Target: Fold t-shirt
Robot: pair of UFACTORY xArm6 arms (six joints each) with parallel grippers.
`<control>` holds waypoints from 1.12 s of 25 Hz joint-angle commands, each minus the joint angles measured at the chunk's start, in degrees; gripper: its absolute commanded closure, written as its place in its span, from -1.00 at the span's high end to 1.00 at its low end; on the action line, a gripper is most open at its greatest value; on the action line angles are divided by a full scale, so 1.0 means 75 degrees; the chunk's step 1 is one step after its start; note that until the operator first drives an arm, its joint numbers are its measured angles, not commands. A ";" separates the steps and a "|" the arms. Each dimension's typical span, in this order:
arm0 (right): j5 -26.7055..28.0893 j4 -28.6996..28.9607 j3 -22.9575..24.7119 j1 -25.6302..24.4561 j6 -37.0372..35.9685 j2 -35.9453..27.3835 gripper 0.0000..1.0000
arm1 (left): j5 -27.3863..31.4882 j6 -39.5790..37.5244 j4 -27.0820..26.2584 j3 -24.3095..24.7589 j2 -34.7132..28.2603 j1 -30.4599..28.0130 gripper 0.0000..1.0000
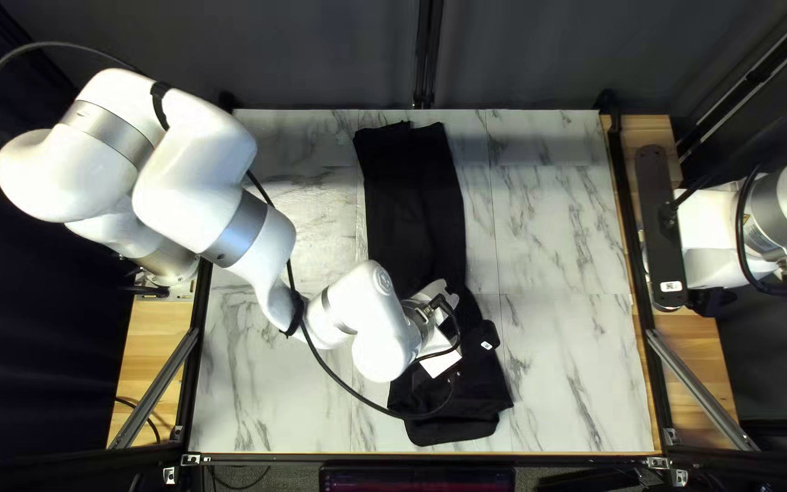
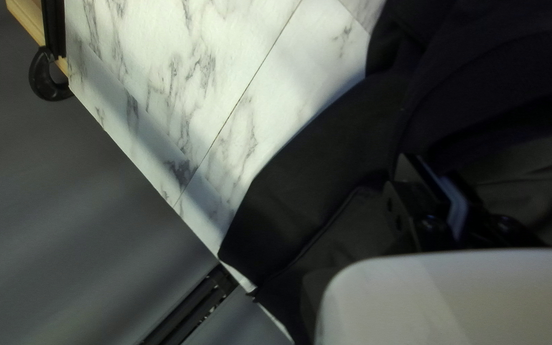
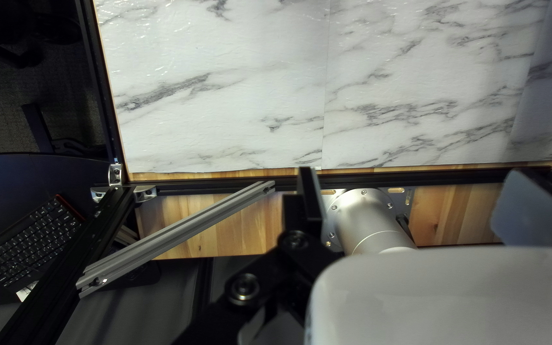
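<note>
A long black cloth T-shirt (image 1: pixel 412 200) lies on the white, grey-veined tabletop (image 1: pixel 557 237), partly under the left gripper (image 1: pixel 439 351); how its jaws stand, I cannot tell. The right gripper (image 1: pixel 663 228) has its jaws wide apart, gripping nothing. Beside them slants a grey metal brace (image 3: pixel 180 233), farther off a black keyboard (image 3: pixel 30 239). A dark curtain (image 1: pixel 339 55) hangs beyond both.

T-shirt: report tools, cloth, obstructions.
Left tool at t-shirt, grip unclear. Right tool open, away from cloth. T-shirt lies long, narrow. Left arm hides part.
</note>
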 commanded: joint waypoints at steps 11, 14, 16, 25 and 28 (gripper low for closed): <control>0.0000 0.0000 0.0000 0.0000 0.0000 0.0000 1.00 | -0.3085 -0.1873 0.1712 0.1606 -0.0656 0.0819 -1.00; 0.0000 0.0000 0.0000 0.0000 0.0000 0.0000 1.00 | -0.3405 -0.2309 0.2009 0.1936 -0.0900 0.0885 -1.00; 0.0000 0.0000 0.0000 0.0000 0.0000 0.0000 1.00 | -0.3404 -0.2373 0.1984 0.2110 -0.1033 0.0857 -1.00; 0.0000 0.0000 0.0000 0.0000 0.0000 0.0000 1.00 | -0.1739 -0.1584 0.0433 0.2031 -0.1197 0.0099 -1.00; 0.0000 0.0000 0.0000 0.0000 0.0000 0.0000 1.00 | -0.1033 -0.1380 -0.0066 0.1639 -0.0867 -0.0162 -1.00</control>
